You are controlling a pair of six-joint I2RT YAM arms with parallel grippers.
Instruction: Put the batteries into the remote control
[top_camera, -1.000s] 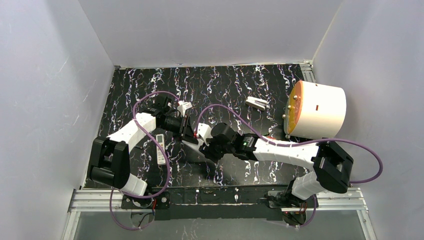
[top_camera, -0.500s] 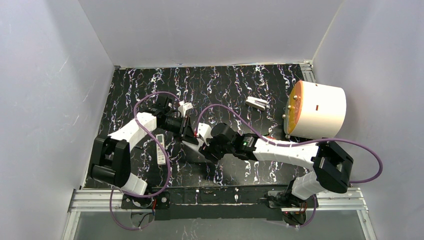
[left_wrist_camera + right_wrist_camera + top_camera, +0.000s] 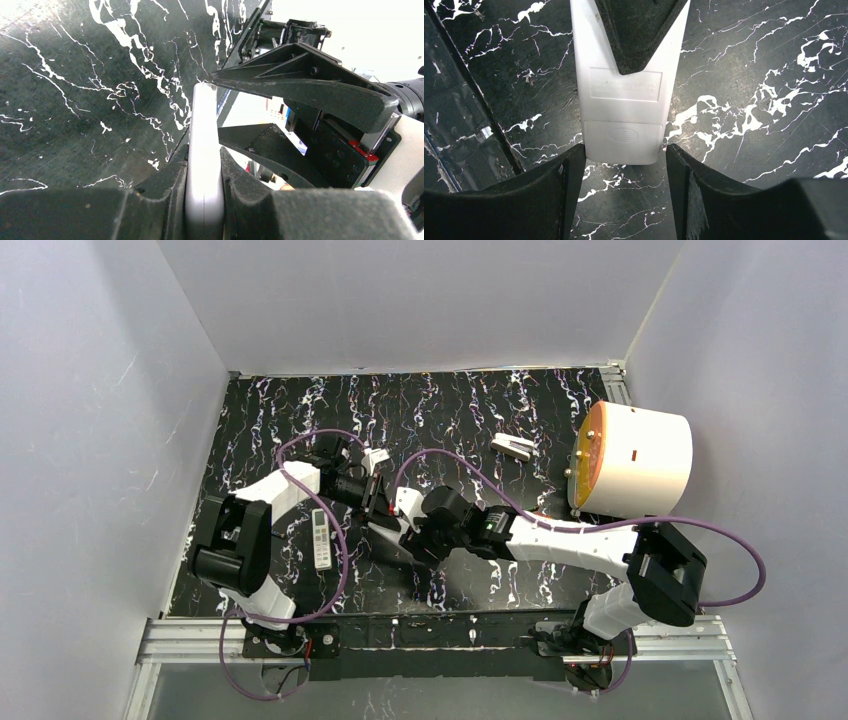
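Seen from my console, the left arm (image 3: 285,485) has swung its elbow in toward the remote control (image 3: 624,87) within the last second, while the right gripper (image 3: 625,160) has eased its fingers wider. Those fingers now stand spread either side of the remote's near end, close to its corners. I see no pinch there. The left gripper (image 3: 203,165) is pressed together on the remote's flat faces and, I judge, carries it alone well above the table (image 3: 450,410), back face up. The battery door (image 3: 623,135) looks closed, so I reckon loading has not begun. The right arm (image 3: 560,538) reaches in low and nearly straight from the right of the remote, and the left arm is folded, its wrist coming in from the remote's far side. A second remote (image 3: 321,537) lies flat just left of the held one. A small white piece (image 3: 513,446) sits beyond it to the right, and a white drum (image 3: 640,460) with an orange face lies farther right again. I cannot find the batteries in any view.
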